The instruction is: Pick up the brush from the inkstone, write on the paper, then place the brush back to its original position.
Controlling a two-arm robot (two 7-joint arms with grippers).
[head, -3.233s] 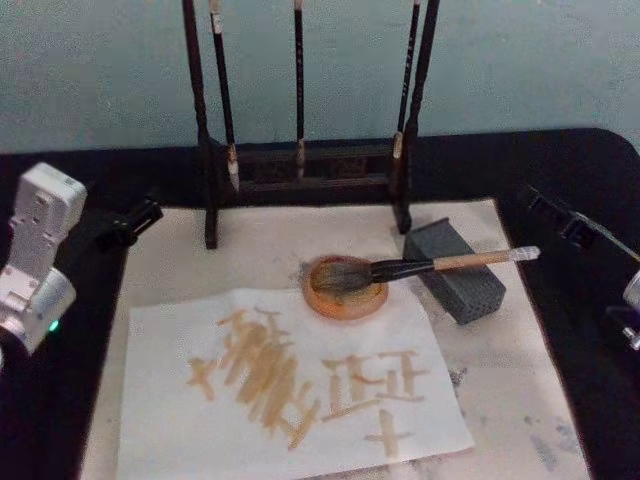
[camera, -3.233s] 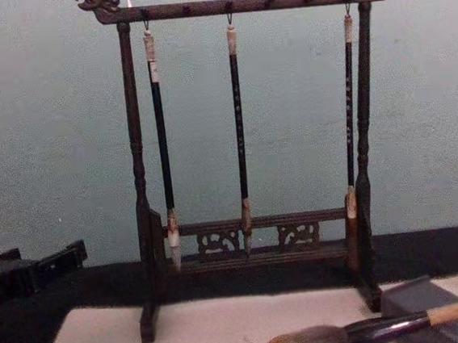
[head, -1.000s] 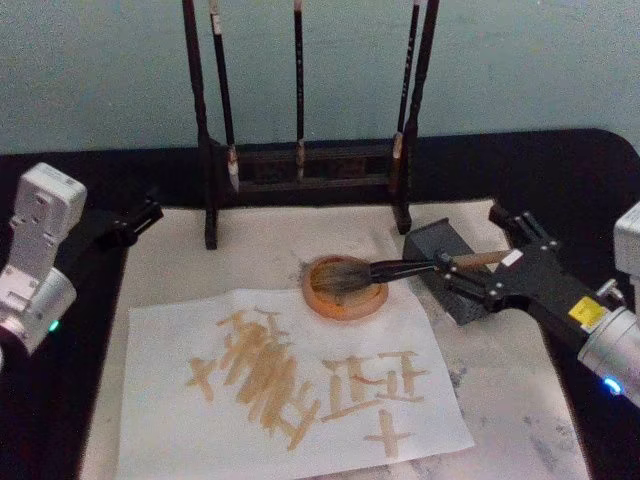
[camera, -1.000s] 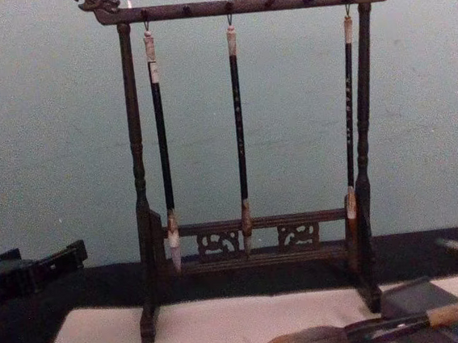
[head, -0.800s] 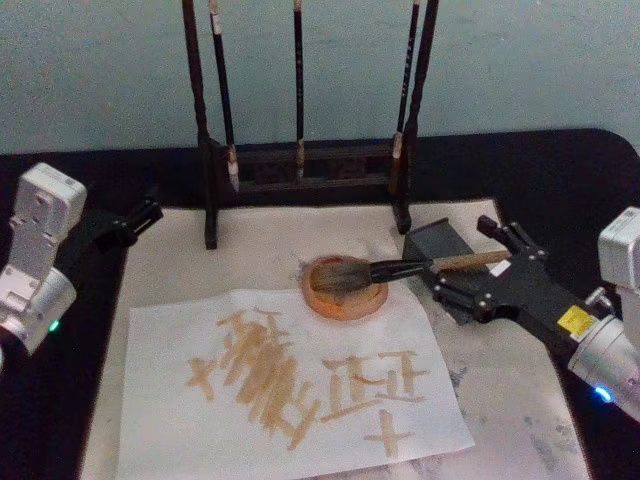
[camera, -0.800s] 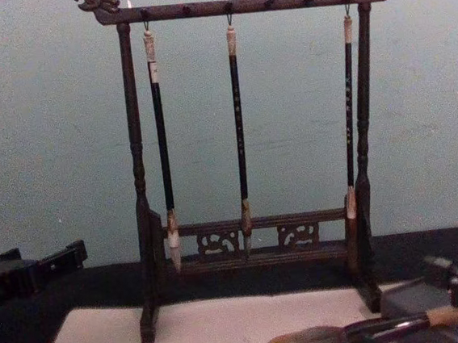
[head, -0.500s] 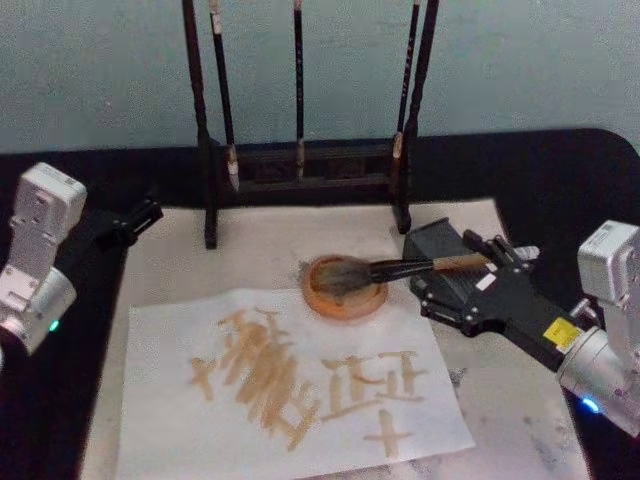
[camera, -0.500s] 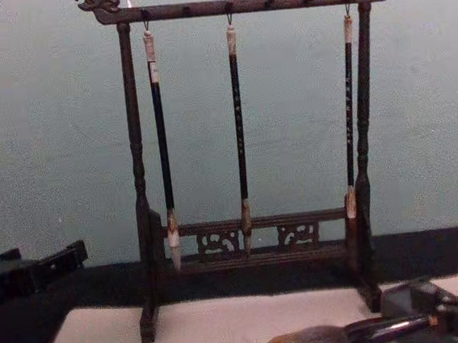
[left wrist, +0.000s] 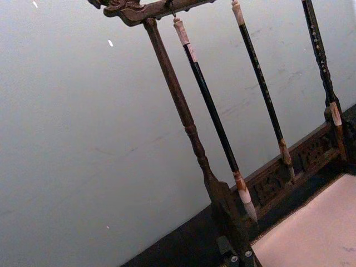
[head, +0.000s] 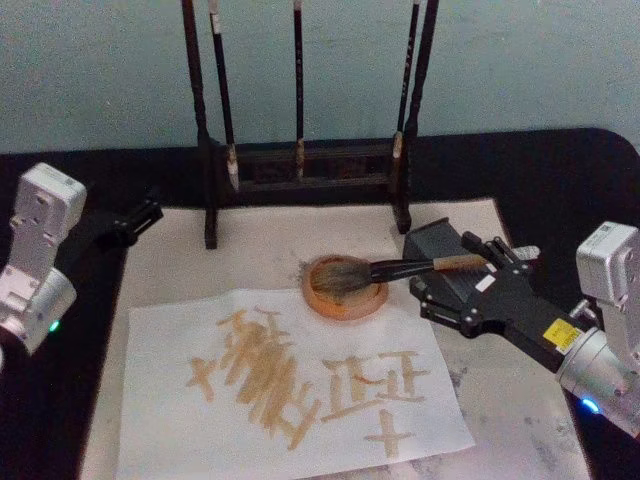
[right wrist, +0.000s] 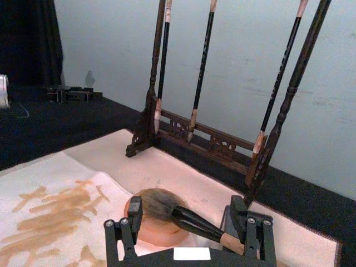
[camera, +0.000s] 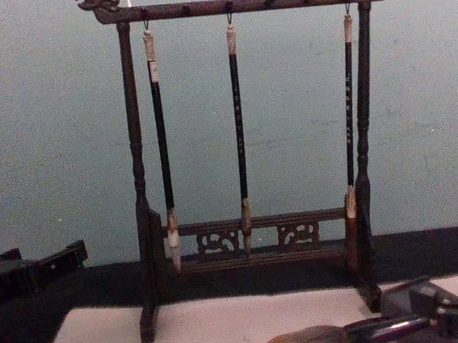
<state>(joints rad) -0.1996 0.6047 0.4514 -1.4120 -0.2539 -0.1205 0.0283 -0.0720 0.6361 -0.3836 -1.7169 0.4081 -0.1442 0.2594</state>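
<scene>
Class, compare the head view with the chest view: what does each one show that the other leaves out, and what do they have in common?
Head view alone: the paper with tan strokes, the orange inkstone beneath the bristles, and the left gripper parked at the table's left. It also shows the right gripper open, fingers on either side of the handle.

Chest view alone: the brush rack top bar with its hooks and carved ends.

Both: the brush lying flat, the three hanging brushes, the grey block and the pale mat.

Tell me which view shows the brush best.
The head view: the whole brush shows, bristles in the orange dish, handle between the right hand's open fingers. Right wrist and chest views show bristles, ferrule and only part of the handle.
</scene>
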